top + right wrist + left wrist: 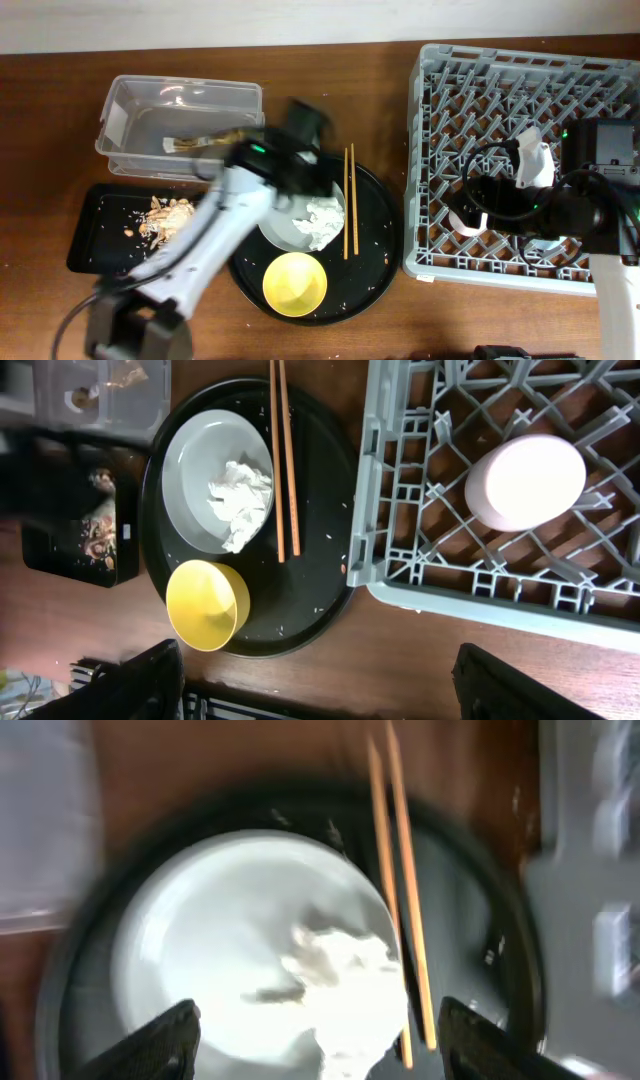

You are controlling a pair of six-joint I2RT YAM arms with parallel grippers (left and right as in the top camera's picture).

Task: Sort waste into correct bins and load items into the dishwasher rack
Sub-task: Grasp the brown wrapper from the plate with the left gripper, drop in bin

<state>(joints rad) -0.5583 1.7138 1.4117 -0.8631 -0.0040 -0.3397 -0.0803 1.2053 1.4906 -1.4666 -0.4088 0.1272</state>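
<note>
A white plate (285, 225) with a crumpled napkin (322, 220) lies on the round black tray, with chopsticks (348, 200) beside it and a yellow bowl (294, 283) in front. My left gripper (298, 170) hovers open and empty over the plate (200, 940) and napkin (340, 970); this view is blurred. My right gripper (320, 680) is open and empty, high over the grey rack (450, 90). A pink cup (525, 480) sits upside down in the rack (400, 550). The wrapper strip (200, 142) lies in the clear tub (120, 110). Food scraps (165, 215) lie in the black rectangular tray (95, 245). A light blue cup is partly in view in the rack.
The large round black tray (375, 230) sits between the bins and the rack. The right arm (590, 200) hangs over the rack's right half. The left arm (200, 250) crosses above the black rectangular tray. The table's front edge shows in the right wrist view (400, 695).
</note>
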